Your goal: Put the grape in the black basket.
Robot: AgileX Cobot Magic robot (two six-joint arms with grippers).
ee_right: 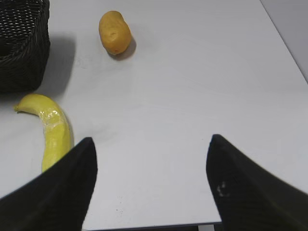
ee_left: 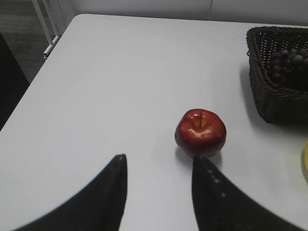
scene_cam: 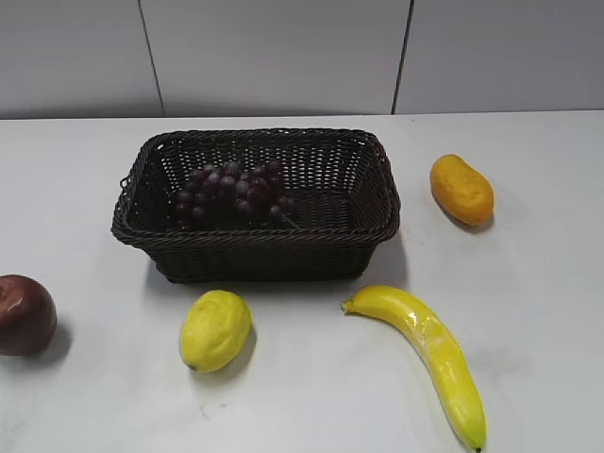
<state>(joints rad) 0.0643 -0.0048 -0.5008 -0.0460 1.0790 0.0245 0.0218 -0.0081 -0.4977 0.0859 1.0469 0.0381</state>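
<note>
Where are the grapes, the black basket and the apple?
grape bunch (scene_cam: 234,192), exterior view, middle of the cluster.
black basket (scene_cam: 255,240), exterior view, near braided rim.
apple (ee_left: 200,131), left wrist view, top beside the stem dip.

Only the fingertips of the robot show, and only in the two wrist views. The left pincer (ee_left: 159,192) has two black fingers (ee_left: 103,202) that rise from the near edge as broad, curved wedges tapering to blunt points, with a matte surface. The right-hand one carries a few small pale specks along its inner edge. The right pincer (ee_right: 151,187) has two similar black fingers (ee_right: 57,192), wider and blurred, and the right one bears a small whitish mark.
</note>
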